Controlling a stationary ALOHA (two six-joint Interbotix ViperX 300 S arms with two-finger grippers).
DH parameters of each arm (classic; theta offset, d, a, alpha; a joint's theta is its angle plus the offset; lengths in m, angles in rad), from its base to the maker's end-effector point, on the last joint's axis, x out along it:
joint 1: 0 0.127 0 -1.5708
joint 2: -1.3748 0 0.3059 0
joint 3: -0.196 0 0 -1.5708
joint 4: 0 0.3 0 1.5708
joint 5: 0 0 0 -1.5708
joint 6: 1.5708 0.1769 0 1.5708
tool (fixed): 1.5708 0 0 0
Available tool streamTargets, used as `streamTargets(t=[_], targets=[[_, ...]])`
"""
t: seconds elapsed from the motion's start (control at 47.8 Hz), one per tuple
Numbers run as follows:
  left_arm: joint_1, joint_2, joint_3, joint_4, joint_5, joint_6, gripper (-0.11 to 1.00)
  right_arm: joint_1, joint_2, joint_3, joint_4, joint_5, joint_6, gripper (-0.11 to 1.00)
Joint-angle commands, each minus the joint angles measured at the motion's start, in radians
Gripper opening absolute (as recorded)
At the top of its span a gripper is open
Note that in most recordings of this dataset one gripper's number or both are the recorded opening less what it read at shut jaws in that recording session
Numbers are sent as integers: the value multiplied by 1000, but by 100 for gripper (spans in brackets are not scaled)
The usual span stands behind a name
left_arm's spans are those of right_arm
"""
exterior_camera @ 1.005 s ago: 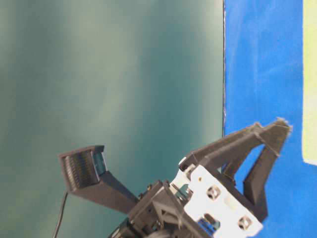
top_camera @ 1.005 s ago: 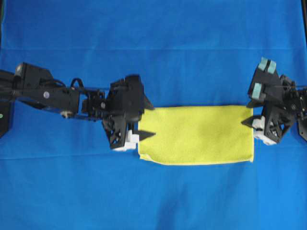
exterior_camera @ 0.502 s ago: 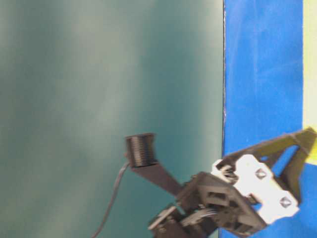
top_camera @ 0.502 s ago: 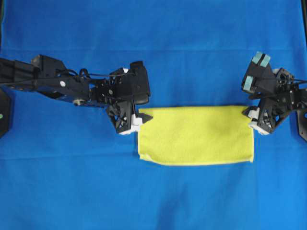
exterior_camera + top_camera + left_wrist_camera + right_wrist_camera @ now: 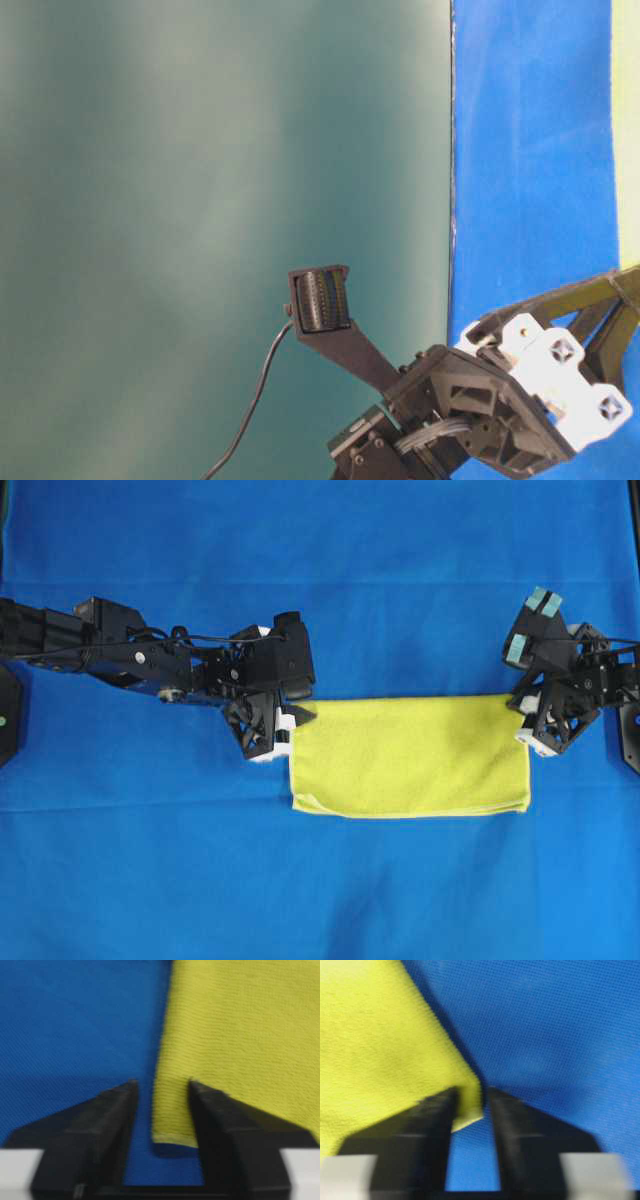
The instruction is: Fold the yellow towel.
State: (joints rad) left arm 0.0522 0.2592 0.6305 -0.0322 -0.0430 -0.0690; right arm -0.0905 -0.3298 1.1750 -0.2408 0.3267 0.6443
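The yellow towel lies flat as a rectangle in the middle of the blue cloth. At its far-left corner the left gripper has 1 finger either side of the hem; at its far-right corner the right gripper straddles the tip. Both sets of jaws are partly drawn in, but whether they pinch fabric I cannot tell. The risk is a thin bite: a corner could slip free on lifting, leaving a skewed fold. Nothing else lies on the blue cloth.

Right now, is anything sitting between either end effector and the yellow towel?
Nothing visible. The left end effector straddles one corner of the yellow towel, the right end effector the opposite corner, on the blue cloth.
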Motion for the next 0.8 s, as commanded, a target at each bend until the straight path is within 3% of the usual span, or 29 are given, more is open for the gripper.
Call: streamTargets(t=[0.0,0.063,0.209,0.481,0.774], targets=[[-14,-11,-6,2,5,2,32,-3,-3,0,-2,-14,-2,20],[-18,-11,-6,2,11,3,21,-3,-6,3,0,-14,-2,4],[-26,-15,-6,2,21,2,5,-2,-17,5,3,-14,0,3],[-29,-78,-18,2,58,3,4,-3,-46,-23,8,29,3,3],[-32,-285,-71,2,249,3,4,-2,-244,-164,2,314,0,3]])
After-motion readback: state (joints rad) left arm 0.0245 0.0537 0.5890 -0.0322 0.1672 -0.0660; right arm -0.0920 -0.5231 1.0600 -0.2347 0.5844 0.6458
